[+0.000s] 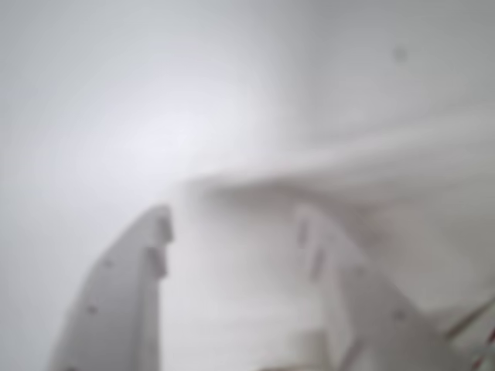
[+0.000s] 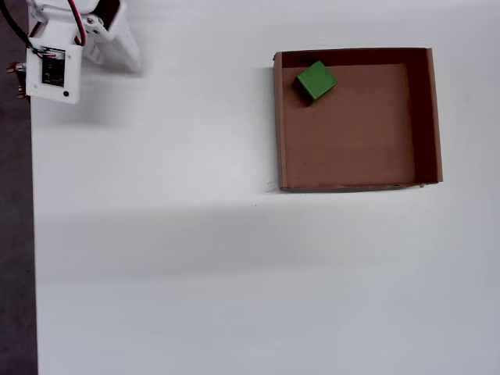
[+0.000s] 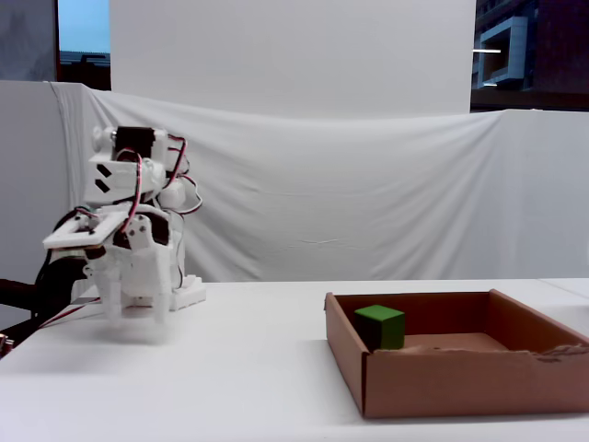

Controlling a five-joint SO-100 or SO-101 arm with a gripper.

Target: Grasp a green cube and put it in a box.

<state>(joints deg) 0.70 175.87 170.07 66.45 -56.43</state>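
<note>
The green cube (image 2: pixel 316 80) lies inside the brown cardboard box (image 2: pixel 351 183), in its far left corner in the overhead view. In the fixed view the cube (image 3: pixel 380 326) sits on the box floor behind the box's front wall (image 3: pixel 469 382). My gripper (image 3: pixel 134 316) hangs fingers-down over the white table at the far left, well away from the box. The blurred wrist view shows the gripper (image 1: pixel 233 220) with a wide gap between its two white fingers and nothing in the gap. The cube and the box are out of that view.
The folded white arm (image 2: pixel 55 62) with red and black wires stands at the table's top left corner in the overhead view. A white cloth backdrop (image 3: pixel 368 203) hangs behind the table. The table's left edge (image 2: pixel 33 234) borders a dark strip.
</note>
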